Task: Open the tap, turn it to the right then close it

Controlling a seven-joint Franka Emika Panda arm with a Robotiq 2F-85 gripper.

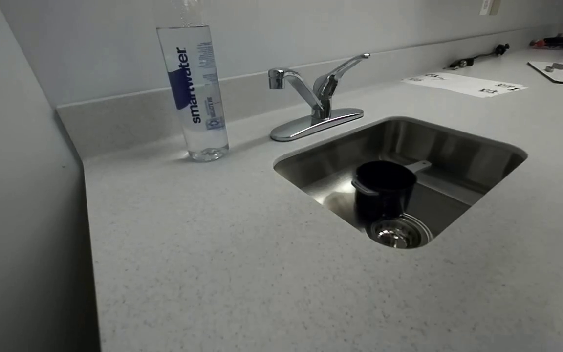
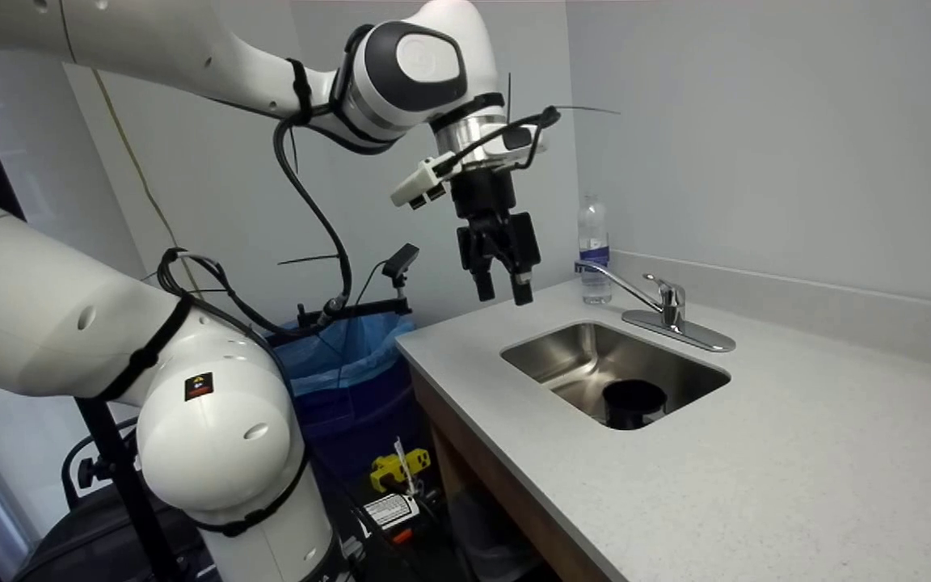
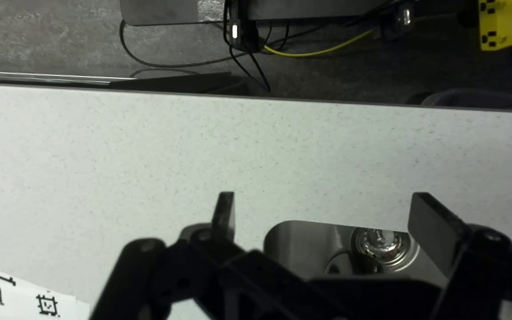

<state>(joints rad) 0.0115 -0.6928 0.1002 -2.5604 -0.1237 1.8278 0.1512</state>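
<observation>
Tap [image 1: 324, 106]: on the counter [image 1: 213, 220], between the sink [image 1: 457, 146] and the low backsplash [image 1: 254, 93], upright on its oval base plate [image 1: 291, 131].
Spout [image 1: 303, 89]: angled out to the side where the bottle [image 1: 196, 93] stands.
Lever [image 1: 349, 67]: tilted upward, on the side away from the spout.
Pincer [image 2: 504, 294]: mine hangs in the air with its fingers [image 3: 436, 231] spread wide; in the wrist view I see counter and part of the sink between them.
My arm [image 2: 227, 69]: bent, holding the pincer up, well apart from the tap.
Pot [image 1: 384, 198]: dark, upright in the sink, near the drain [image 1: 399, 233].
Bottle: clear, labelled smartwater, upright on the counter, near the tap but apart from it.
Sheets [image 1: 462, 84]: white, printed, flat on the counter near the sink.
Bin [image 2: 352, 412]: lined in blue, beside the counter.
</observation>
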